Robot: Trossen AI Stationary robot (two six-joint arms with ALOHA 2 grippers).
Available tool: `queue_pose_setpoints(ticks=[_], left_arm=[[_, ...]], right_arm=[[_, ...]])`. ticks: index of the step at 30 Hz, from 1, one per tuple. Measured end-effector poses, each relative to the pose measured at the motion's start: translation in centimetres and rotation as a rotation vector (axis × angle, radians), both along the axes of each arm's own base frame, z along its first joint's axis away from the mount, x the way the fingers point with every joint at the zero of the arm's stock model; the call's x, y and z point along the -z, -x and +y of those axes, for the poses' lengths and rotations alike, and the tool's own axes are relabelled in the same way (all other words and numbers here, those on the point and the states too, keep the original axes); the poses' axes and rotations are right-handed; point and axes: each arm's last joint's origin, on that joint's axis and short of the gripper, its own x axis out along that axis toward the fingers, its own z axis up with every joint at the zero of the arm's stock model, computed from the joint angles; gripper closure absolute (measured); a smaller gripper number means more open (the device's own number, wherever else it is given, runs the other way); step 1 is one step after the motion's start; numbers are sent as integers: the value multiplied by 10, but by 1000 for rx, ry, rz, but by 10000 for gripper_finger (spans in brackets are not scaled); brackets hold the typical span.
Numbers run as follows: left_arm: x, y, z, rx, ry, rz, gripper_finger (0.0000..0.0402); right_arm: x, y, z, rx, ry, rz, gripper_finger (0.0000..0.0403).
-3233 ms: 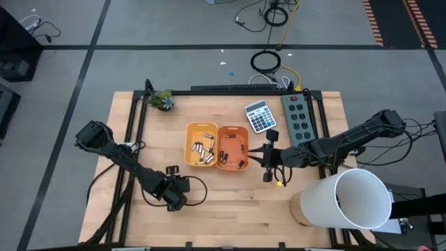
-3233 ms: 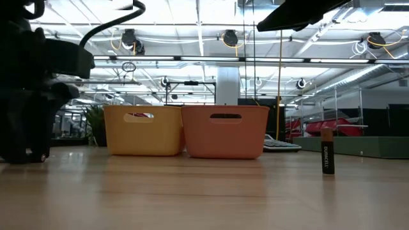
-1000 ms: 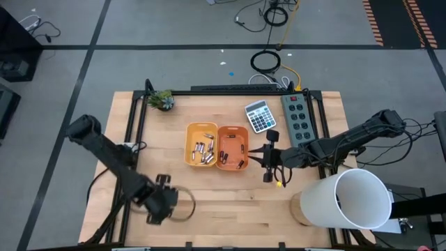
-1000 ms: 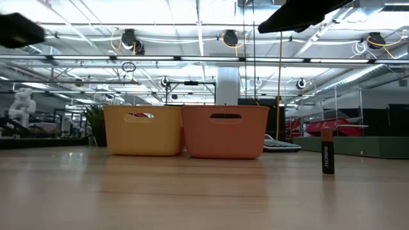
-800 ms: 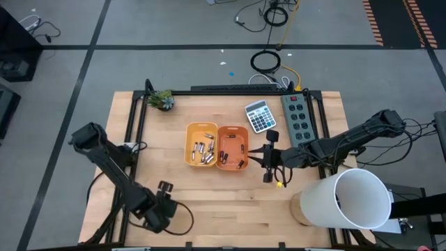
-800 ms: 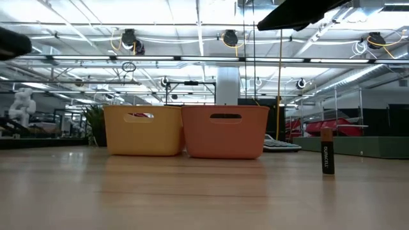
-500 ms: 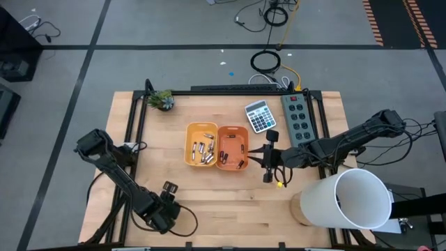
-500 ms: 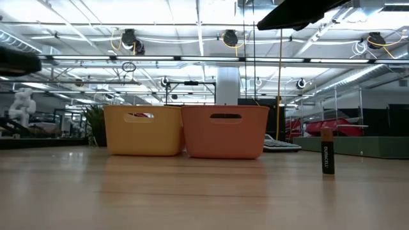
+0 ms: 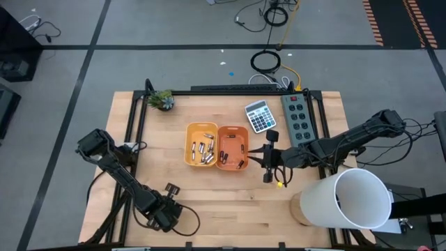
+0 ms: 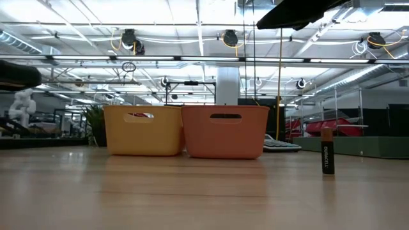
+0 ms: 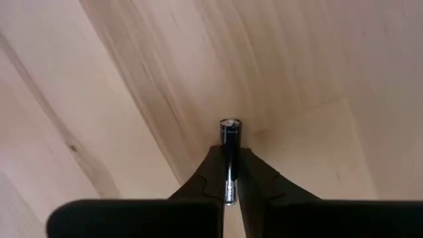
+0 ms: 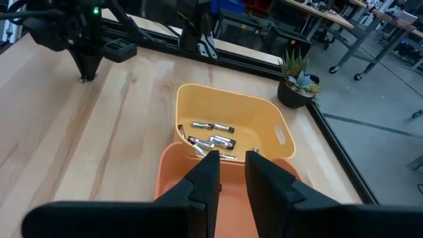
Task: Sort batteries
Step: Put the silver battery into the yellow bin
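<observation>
Left pincer (image 11: 229, 188) pinching dark battery (image 11: 229, 142) between fingertips, low over bare bench (image 9: 230, 202) near front edge. Right pincer (image 12: 230, 173) slightly spread, empty, above darker orange tray (image 9: 233, 148). Pale batteries (image 9: 203, 153) in yellow tray (image 9: 189, 144); one battery (image 10: 327, 150) upright on bench.
</observation>
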Motion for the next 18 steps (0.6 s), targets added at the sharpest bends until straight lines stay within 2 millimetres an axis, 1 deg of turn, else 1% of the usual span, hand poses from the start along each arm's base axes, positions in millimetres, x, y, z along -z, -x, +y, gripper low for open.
queue_pose_setpoints(ticks=[3,6,11,13,14,16,18], left_arm=[[-3,-4,3,-12,-2,-24,382],[-9,-9,12,-46,-39,-93,382],[-34,-18,30,-100,-70,-234,387],[-47,-22,41,-120,-101,-312,387],[-55,-24,47,-138,-130,-366,394],[-70,-28,63,-172,-185,-459,401],[-80,-29,81,-211,-226,-531,400]], right_arm=[[0,0,0,0,0,-1,339],[0,0,0,0,-1,-2,339],[0,0,0,3,-12,-3,339],[0,0,1,8,-28,-6,339],[0,0,1,12,-39,-6,339],[1,1,1,22,-60,-3,339],[3,0,1,32,-77,6,339]])
